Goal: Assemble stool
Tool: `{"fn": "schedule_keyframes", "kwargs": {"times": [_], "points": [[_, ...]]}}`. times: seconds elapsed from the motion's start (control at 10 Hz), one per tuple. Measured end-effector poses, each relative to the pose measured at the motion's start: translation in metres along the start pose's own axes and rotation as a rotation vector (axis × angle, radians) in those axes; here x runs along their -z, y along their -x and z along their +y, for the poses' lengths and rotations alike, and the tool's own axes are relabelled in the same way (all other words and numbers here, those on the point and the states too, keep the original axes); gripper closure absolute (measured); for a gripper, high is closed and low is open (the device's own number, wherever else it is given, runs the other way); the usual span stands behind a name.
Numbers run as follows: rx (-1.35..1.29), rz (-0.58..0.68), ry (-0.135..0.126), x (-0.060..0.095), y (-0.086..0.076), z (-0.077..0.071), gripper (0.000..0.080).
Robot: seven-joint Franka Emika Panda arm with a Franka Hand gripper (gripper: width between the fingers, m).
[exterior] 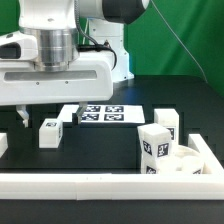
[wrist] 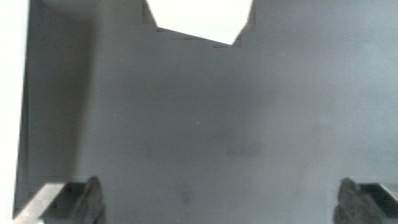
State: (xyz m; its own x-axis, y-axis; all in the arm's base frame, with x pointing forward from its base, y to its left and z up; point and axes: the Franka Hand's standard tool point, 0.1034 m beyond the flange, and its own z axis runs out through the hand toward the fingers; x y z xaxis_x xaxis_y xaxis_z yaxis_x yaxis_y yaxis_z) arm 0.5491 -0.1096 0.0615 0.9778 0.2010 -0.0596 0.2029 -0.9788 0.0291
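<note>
My gripper (exterior: 23,117) hangs at the exterior view's left, a little above the table, open and empty. In the wrist view the gripper (wrist: 217,203) has its fingertips (wrist: 71,202) wide apart with only bare dark table between them. A white part (wrist: 199,20) lies beyond them; I cannot tell which part it is. One short white leg (exterior: 50,132) with a tag lies just below the gripper in the exterior view. At the right, two tagged legs (exterior: 153,146) stand next to the round seat (exterior: 187,163).
The marker board (exterior: 101,113) lies flat behind the gripper. Long white border rails run along the front (exterior: 100,186) and the right side (exterior: 214,152). Another white piece (exterior: 3,143) shows at the far left edge.
</note>
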Motion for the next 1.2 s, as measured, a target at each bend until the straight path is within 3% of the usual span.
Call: {"fn": "schedule_keyframes", "kwargs": {"times": [0.3, 0.4, 0.5, 0.7, 0.8, 1.0, 1.1, 1.2], "points": [[-0.022, -0.037, -0.011, -0.003, 0.005, 0.000, 0.0150], [-0.083, -0.173, -0.043, -0.012, 0.018, 0.003, 0.0150], [-0.130, -0.275, -0.054, -0.013, 0.020, 0.009, 0.0150], [-0.194, -0.488, -0.081, -0.015, 0.030, 0.008, 0.0150], [-0.188, -0.525, -0.081, -0.016, 0.026, 0.009, 0.0150], [-0.192, -0.665, -0.101, -0.017, 0.036, 0.006, 0.0150], [-0.203, -0.735, -0.117, -0.019, 0.039, 0.005, 0.0150], [-0.235, -0.858, -0.150, -0.022, 0.049, 0.003, 0.0150]]}}
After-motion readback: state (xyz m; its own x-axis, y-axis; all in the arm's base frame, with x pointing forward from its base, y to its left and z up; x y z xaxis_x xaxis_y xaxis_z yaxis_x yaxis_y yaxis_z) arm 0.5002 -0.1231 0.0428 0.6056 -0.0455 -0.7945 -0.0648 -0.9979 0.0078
